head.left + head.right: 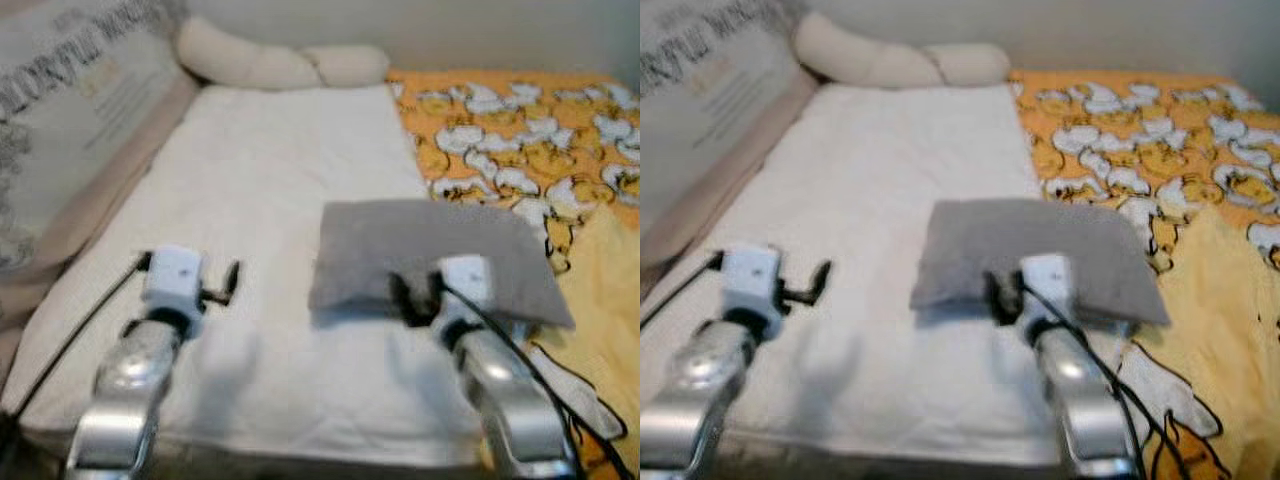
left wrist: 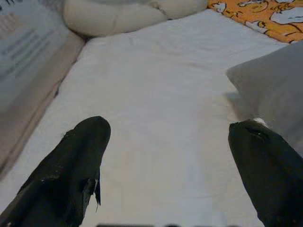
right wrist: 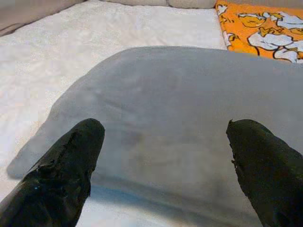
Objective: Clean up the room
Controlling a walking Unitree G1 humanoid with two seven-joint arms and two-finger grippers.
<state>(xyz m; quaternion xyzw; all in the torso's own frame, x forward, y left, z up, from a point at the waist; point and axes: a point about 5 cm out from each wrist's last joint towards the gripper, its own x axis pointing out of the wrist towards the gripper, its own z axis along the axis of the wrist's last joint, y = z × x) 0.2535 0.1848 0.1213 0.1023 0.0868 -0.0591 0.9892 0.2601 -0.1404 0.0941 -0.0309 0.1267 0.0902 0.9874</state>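
Head view: the grey pillow (image 1: 435, 260) lies flat on the white sheet (image 1: 260, 200), long axis across the bed, its near edge right at the right gripper (image 1: 415, 298). The left gripper (image 1: 222, 285) hovers well to the left, so the right arm is nearer.

Left wrist view: fingers (image 2: 71, 175) wide apart, empty.

Right wrist view: fingers (image 3: 61, 172) wide apart, pillow straight ahead between them.

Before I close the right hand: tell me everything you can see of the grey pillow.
The grey pillow is a plain rectangular cushion of soft, matte fabric, slightly puffed and unwrinkled. It lies flat on the white bedcover, its far right side beside or just over the orange cartoon-print blanket. The right hand is at its near edge, fingers open on either side of the pillow's middle, not yet closed on it.
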